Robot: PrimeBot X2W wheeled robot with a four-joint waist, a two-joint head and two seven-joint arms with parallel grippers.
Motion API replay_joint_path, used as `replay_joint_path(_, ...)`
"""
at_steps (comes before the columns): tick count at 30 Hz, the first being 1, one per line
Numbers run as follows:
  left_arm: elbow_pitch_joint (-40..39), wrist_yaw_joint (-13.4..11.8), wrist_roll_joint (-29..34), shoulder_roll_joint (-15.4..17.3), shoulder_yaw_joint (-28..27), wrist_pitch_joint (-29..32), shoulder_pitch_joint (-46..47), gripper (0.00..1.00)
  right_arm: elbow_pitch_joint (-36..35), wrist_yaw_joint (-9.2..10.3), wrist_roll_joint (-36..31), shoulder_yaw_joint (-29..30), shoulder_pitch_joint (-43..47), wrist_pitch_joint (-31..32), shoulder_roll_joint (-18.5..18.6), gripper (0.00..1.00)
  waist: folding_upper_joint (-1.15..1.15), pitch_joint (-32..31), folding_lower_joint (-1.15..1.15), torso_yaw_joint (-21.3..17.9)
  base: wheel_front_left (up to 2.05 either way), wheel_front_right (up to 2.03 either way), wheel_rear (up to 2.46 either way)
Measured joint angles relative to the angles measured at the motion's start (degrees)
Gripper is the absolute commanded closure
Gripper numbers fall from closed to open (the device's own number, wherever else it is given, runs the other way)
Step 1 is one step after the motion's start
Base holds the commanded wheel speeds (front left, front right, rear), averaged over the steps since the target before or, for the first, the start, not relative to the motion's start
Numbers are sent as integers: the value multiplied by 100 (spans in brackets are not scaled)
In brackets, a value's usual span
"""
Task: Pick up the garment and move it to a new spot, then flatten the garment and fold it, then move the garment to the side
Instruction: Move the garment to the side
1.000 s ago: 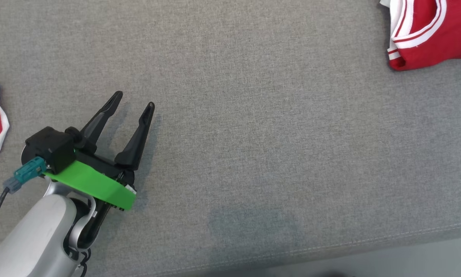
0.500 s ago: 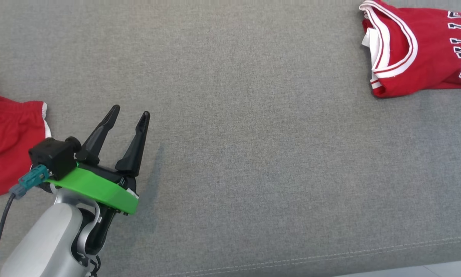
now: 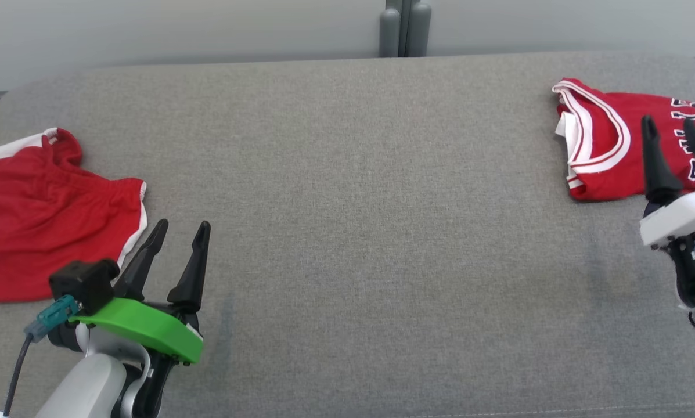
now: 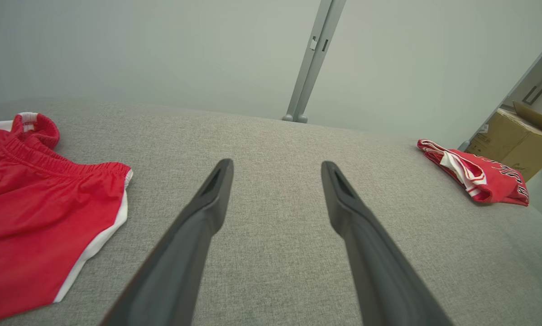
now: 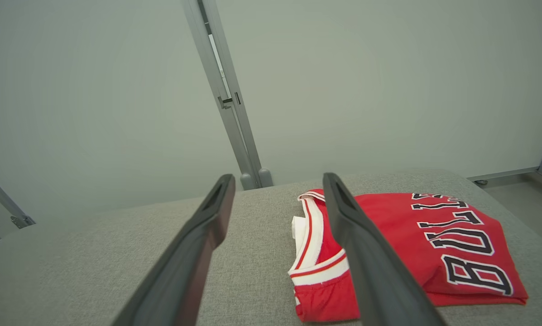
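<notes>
- Two red garments lie on a grey fabric-covered bench (image 3: 382, 203), well apart, one toward each end.
- At the robot's left end are red shorts with white side trim and a gathered waistband (image 3: 39, 226). They are spread loosely with soft wrinkles, and one waistband corner is bunched up at the far edge.
- At the right end is a red sleeveless jersey with white-and-red banded edging and dark block lettering (image 3: 608, 183). It is folded into a compact, flat rectangle.
- The left hand (image 3: 183, 226) hovers over bare bench just beside the shorts' trimmed hem. Its two dark fingers are spread with nothing between them.
- A bright green plastic plate (image 3: 144, 328) sits at that wrist, with a small black block and a teal connector on its outer side.
- The right hand (image 3: 668, 122) sits at the near edge of the jersey, fingers spread and empty. In the head view the fingertips overlap the cloth, but they do not touch it.
- Behind the bench are a pale wall and a grey upright post (image 3: 404, 29).
- Past the jersey's end, the left wrist view shows a brown cardboard box (image 4: 510, 140).
</notes>
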State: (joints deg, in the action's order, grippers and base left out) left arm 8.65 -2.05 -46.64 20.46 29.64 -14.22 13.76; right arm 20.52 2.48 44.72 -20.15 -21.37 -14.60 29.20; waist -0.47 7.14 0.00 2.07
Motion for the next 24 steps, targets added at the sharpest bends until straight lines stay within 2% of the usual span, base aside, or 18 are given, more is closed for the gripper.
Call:
replay_joint_path(7,-5,-126,-10,2,-138,-3,-343,0,-430,67,-204,-7,706,0,-147,0,0,-428,0,124,0,0,0)
replay_joint_path(13,-34,-258,49,4,-209,-4,-629,0,-867,234,-455,130,1445,1,-258,0,0,-758,0,193,0,0,0)
replay_joint_path(24,-166,-325,219,-19,-410,-5,-859,0,-1493,377,-964,413,2075,1,-435,0,0,-828,0,227,0,0,0)
